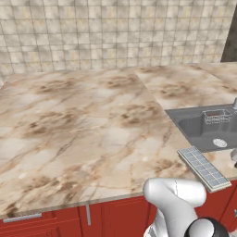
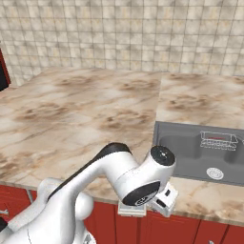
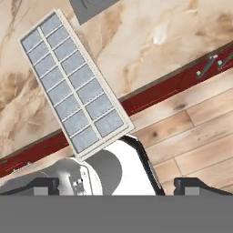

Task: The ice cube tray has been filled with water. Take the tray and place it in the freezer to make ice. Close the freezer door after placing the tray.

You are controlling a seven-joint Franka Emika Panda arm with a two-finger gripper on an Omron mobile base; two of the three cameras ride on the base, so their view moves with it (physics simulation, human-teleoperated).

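The ice cube tray (image 1: 203, 168) is an off-white oblong with pale grey-blue cells. It lies on the marble counter (image 1: 83, 125) just in front of the sink, one end jutting past the counter's front edge. In the hand view the tray (image 3: 73, 82) runs diagonally, above my gripper (image 3: 120, 185). The gripper is open, its fingertips (image 3: 45, 184) wide apart and holding nothing. It hovers above the tray's overhanging end, apart from it. In the right base view my wrist (image 2: 143, 183) covers most of the tray (image 2: 129, 208). The freezer and its door are out of view.
A grey sink (image 1: 181, 112) holds a wire basket (image 1: 217, 115) at the right; the same sink (image 2: 164, 131) and basket (image 2: 218, 140) appear in the right base view. Red cabinet fronts (image 1: 111, 217) run under the counter. Wooden floor (image 3: 191, 132) lies below. A tiled wall (image 1: 115, 32) backs the counter.
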